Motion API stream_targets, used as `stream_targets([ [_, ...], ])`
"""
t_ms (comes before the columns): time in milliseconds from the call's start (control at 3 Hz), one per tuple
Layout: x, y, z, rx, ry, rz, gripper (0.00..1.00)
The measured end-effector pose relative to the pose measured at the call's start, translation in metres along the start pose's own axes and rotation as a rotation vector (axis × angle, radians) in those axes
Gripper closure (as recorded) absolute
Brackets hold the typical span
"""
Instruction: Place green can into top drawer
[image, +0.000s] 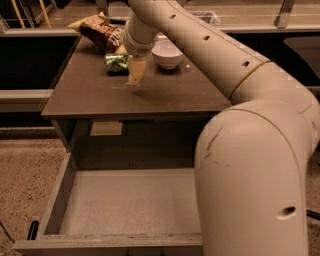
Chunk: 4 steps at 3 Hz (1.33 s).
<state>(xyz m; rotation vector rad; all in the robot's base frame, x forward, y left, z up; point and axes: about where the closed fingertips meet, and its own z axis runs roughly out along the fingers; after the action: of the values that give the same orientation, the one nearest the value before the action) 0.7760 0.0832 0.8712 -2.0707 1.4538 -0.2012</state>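
The green can (115, 63) lies on its side at the back left of the cabinet top (165, 95). My gripper (135, 73) hangs from the arm, pointing down, just to the right of the can and close above the top; it holds nothing that I can see. The top drawer (125, 205) is pulled open below the cabinet top, with a bare pale grey bottom. The arm hides the drawer's right part.
A brown snack bag (100, 32) lies behind the can at the back left corner. A white bowl (166, 54) stands to the right of the gripper. The arm's large pale body (260, 175) fills the right foreground. A pale label (106, 128) sits under the top.
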Motion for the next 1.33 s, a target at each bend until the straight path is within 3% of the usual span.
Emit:
stream_targets([
  [333,-0.007,-0.007,0.025,-0.018,-0.051,0.015,0.32],
  [1333,-0.016,-0.026,0.047,0.03,-0.039,-0.018,0.33],
])
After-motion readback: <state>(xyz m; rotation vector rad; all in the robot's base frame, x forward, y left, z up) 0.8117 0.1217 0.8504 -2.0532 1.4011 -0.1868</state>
